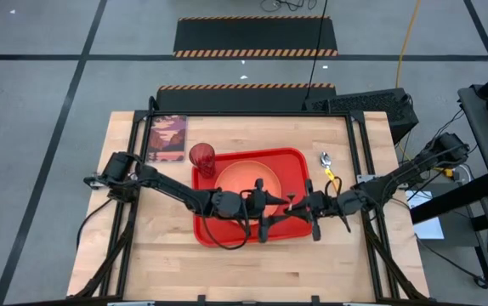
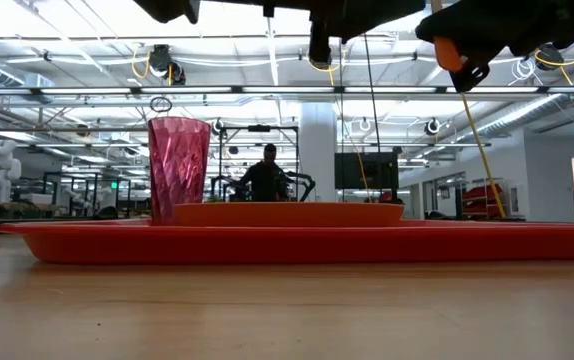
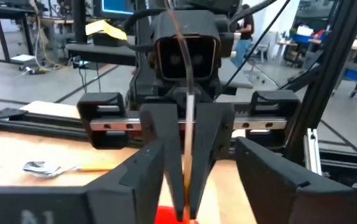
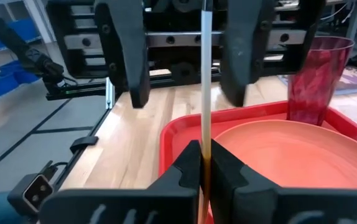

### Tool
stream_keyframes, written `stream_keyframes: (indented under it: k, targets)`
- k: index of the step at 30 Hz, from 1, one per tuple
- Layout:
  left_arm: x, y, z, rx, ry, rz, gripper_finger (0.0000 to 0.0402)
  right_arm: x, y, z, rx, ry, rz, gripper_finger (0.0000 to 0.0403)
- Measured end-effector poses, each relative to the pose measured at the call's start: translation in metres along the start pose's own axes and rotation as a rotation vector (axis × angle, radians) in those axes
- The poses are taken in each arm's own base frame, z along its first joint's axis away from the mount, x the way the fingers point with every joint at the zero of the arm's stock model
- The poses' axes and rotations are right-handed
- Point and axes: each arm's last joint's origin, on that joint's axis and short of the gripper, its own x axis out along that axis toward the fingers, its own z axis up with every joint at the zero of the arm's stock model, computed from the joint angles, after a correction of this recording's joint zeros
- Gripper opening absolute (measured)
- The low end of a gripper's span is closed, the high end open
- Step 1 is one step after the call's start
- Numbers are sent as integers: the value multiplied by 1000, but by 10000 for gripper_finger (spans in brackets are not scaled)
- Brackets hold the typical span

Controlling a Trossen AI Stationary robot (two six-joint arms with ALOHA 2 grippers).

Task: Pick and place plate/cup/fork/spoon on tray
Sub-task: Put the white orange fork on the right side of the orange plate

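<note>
The red tray (image 1: 227,234) lies mid-table. The orange plate (image 1: 248,177) lies flat in it, and the dark red cup (image 1: 202,157) stands upright on the tray's far left corner. The spoon (image 1: 327,161) lies on the table right of the tray and shows in the left wrist view (image 3: 48,168). My right gripper (image 1: 310,206) is above the tray's near right part, shut on the fork (image 4: 206,93). My left gripper (image 1: 261,208) is open and empty, facing it above the tray; its fingers (image 4: 122,56) stand wide apart on either side of the fork without touching. My right gripper pinches the fork's thin orange handle (image 4: 206,163) between its two fingers, close to where the silver metal begins. The fingers lie across the fork, level, coming from the table's right. The fork stands about upright, its metal part (image 3: 191,118) above the fingers, clear of the tray.
A picture card (image 1: 167,138) lies on the table's far left. Black frame rails run along the table's left and right edges. Bare wood lies between the tray and the near edge. A person (image 2: 267,175) stands far back in the room.
</note>
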Motion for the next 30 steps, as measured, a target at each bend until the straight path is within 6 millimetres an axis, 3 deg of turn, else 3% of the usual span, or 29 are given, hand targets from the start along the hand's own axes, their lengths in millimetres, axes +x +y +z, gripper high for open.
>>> stream_keyframes:
  k: [9, 16, 25, 30]
  targets:
    - [0, 1, 1, -24, -7, -1, 119, 1, -3, 1, 11, -3, -13, 0]
    - [8, 3, -15, -32, -25, 1, 113, 1, -3, 1, 12, -4, -15, 0]
    - [10, 9, -15, -36, -34, 14, 111, 1, -3, 1, 9, -2, -16, 0]
    - [10, 8, -15, -29, -38, 13, 55, 1, -3, 0, -1, 2, -18, 0]
